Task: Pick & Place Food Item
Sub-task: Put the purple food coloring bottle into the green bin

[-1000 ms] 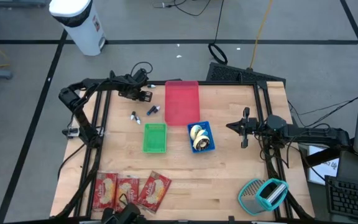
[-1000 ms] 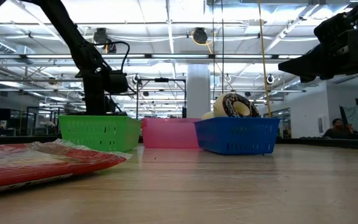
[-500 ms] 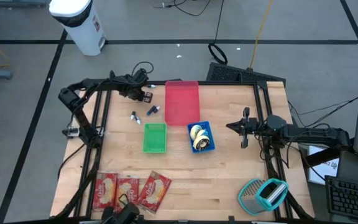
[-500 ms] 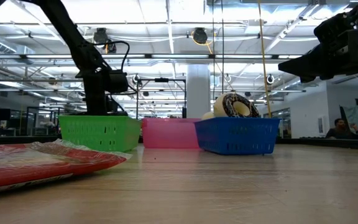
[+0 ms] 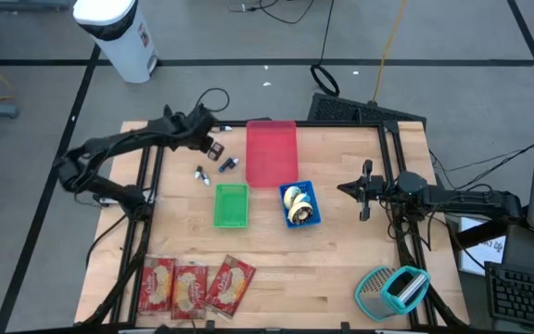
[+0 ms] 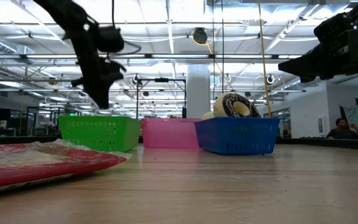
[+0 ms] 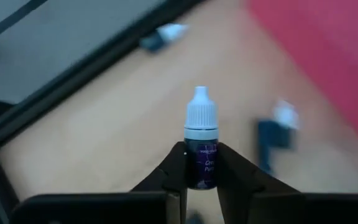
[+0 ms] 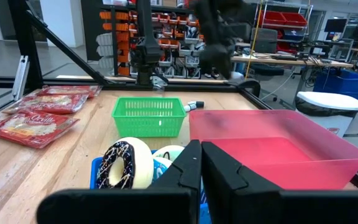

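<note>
A small dropper bottle [image 7: 201,146] is clamped upright between the jaws of the left gripper [image 7: 201,163], which is raised above the table [image 5: 341,278] near its far left, beside the red basket [image 5: 272,151]. Two more bottles [image 5: 213,169] are seen lying on the wood near the green basket [image 5: 231,205]. The right gripper [image 5: 363,189] is held right of the blue basket [image 5: 301,204], jaws together and empty.

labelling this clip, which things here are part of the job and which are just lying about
In the job:
- small dropper bottle, held by the left end effector
- green basket

Lying about:
- pink bin
- blue basket of donuts
- red food packets
- right end effector, waiting
</note>
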Available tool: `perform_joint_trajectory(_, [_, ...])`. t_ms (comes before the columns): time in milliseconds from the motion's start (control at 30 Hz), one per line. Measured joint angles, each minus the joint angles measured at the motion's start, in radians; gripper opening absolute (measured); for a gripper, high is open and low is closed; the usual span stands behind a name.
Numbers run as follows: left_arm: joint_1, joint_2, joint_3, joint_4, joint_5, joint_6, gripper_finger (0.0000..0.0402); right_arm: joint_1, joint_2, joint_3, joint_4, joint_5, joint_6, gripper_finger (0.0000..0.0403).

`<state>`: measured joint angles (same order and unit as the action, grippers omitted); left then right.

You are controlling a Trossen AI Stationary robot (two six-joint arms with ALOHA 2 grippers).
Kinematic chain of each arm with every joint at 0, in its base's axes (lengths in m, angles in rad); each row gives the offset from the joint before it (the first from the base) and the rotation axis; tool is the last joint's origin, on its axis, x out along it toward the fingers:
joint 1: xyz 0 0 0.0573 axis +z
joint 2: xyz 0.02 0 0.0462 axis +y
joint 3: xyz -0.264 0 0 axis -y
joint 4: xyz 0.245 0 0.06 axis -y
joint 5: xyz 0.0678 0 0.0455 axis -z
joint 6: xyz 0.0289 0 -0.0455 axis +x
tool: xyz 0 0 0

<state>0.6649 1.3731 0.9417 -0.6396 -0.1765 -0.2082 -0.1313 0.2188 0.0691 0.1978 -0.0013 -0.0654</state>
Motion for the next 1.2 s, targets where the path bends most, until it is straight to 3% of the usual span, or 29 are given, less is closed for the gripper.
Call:
perform_joint_trajectory(167, [-0.194, -0.119, 0.001, -0.060, 0.071, 0.006, 0.0049, 0.000, 0.000, 0.000, 0.000, 0.000, 0.000, 0.0002])
perform_joint_trajectory(333, [-0.413, -0.132, 0.001, -0.042, 0.131, -0.087, 0.0059, 0.000, 0.000, 0.000, 0.000, 0.000, 0.000, 0.0004])
perform_joint_trajectory(567, [-0.643, -0.025, 0.001, -0.039, 0.025, -0.283, 0.0059, 0.000, 0.001, 0.000, 0.001, 0.000, 0.000, 0.0003])
perform_joint_trajectory(900, [-0.680, 0.183, 0.002, -0.036, 0.018, -0.407, 0.0060, 0.000, 0.000, 0.000, 0.008, 0.000, 0.000, 0.0004])
perform_joint_trajectory(1100, [-0.672, 0.232, 0.002, -0.014, 0.017, -0.450, 0.0065, 0.000, 0.000, 0.000, 0.008, 0.000, 0.000, 0.0004])
perform_joint_trajectory(1200, [-0.672, 0.232, 0.002, 0.002, 0.018, -0.458, 0.0088, 0.000, 0.000, 0.000, 0.008, 0.000, -0.001, 0.0004])
